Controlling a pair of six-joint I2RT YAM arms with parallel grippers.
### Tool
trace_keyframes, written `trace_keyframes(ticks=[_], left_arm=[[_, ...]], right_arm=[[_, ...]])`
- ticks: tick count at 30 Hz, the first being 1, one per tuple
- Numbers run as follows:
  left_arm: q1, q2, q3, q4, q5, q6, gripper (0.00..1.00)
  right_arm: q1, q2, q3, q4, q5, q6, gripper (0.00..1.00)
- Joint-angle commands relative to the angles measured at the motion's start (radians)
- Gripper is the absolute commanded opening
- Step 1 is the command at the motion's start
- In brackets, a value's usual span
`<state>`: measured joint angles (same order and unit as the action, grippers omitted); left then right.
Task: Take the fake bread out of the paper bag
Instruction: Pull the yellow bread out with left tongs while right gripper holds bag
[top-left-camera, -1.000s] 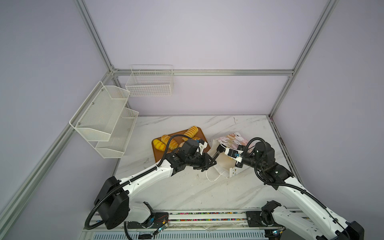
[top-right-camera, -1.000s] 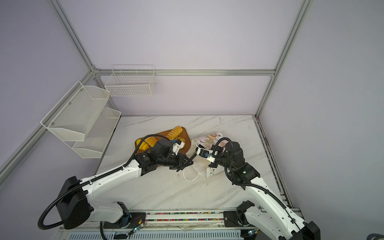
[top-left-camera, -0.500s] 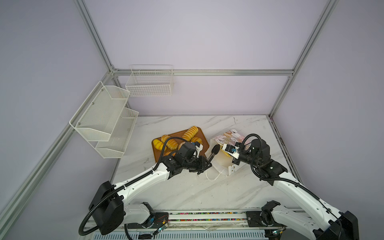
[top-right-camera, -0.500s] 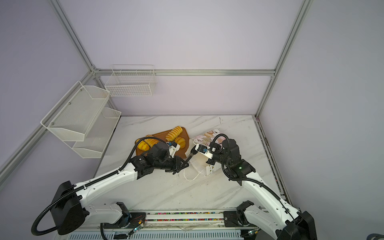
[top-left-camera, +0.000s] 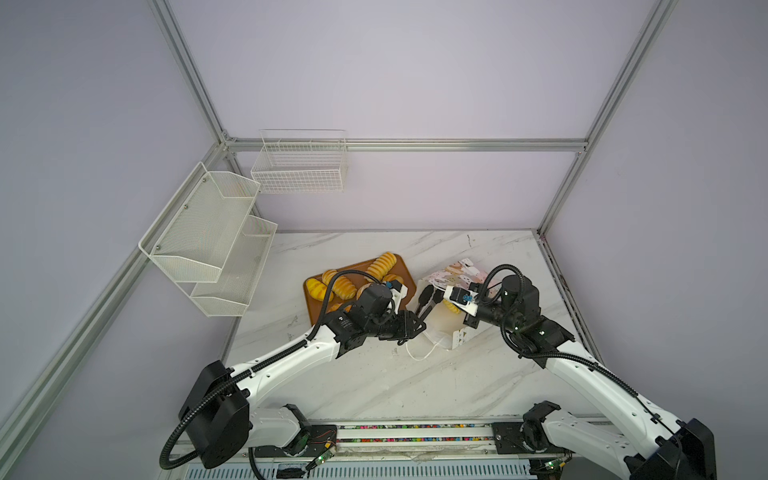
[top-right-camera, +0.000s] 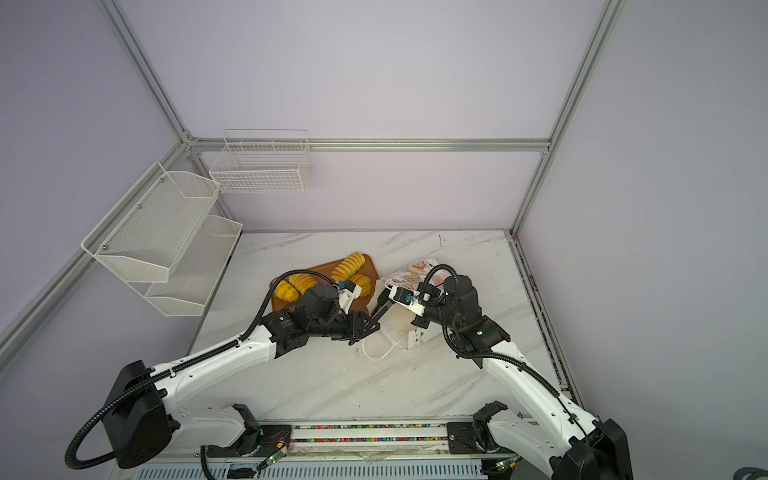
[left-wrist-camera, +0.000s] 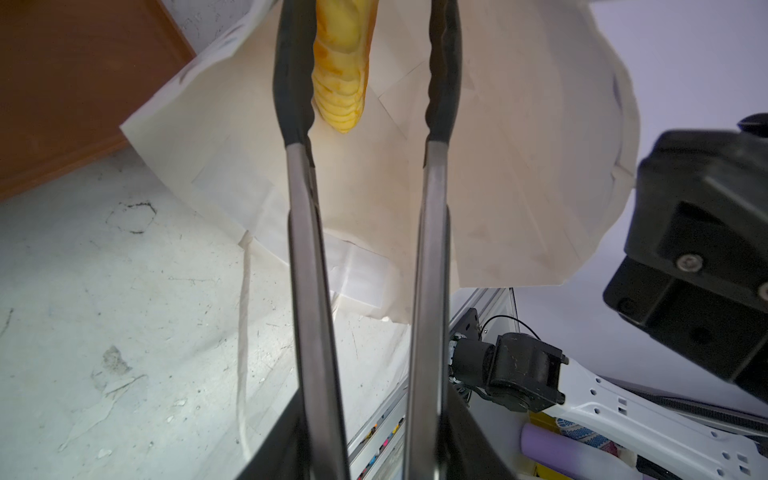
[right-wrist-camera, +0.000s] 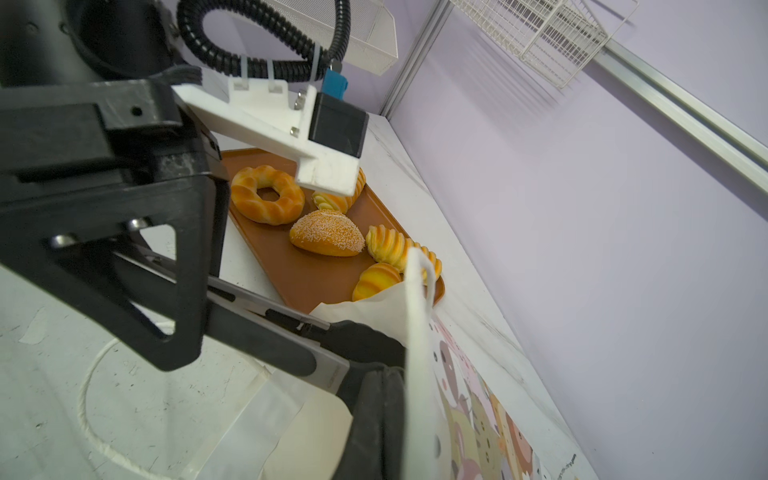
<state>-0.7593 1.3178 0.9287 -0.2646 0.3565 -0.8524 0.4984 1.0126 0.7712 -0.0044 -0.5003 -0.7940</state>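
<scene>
We find no text that we can read. Whether the paper bag (right-wrist-camera: 478, 415) carries any small print along with the animal pictures on its printed side, we can't make out.

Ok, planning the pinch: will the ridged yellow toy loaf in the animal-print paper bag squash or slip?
Likely squashes slightly: the ridged yellow toy loaf looks puffy. Its ridges should give the black-tipped metal tongs purchase. Being long, it may pivot.

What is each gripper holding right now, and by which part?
Left gripper clamps the tongs at their handle end; the tips stand apart inside the paper bag. Right gripper pinches the bag's rim at its mouth.
</scene>
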Motion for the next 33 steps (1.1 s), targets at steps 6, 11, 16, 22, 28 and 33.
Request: trace_keyframes(ticks=[6, 11, 16, 22, 28, 33], left_arm=[[0.005, 0.033, -0.046, 0.089, -0.017, 0.033, 0.46], [0.006, 0.072, -0.041, 0.130, -0.024, 0.035, 0.47], [0.012, 0.170, 0.012, 0.164, -0.027, 0.032, 0.46], [0.026, 0.191, 0.010, 0.226, -0.031, 0.007, 0.34], [0.031, 0.104, -0.013, 0.185, -0.067, 0.025, 0.11], [0.031, -0.037, -0.015, 0.090, -0.099, 0.049, 0.07]], right_arm=[[0.012, 0.018, 0.043, 0.005, -0.050, -0.007, 0.00], [0.026, 0.030, 0.048, -0.005, -0.052, -0.013, 0.00], [0.042, 0.033, 0.046, -0.006, -0.043, -0.014, 0.00], [0.045, 0.029, 0.044, 0.006, -0.021, 0.002, 0.00], [0.045, 0.029, 0.043, 0.093, 0.049, 0.081, 0.00], [0.045, 0.047, 0.076, 0.152, 0.160, 0.149, 0.00]])
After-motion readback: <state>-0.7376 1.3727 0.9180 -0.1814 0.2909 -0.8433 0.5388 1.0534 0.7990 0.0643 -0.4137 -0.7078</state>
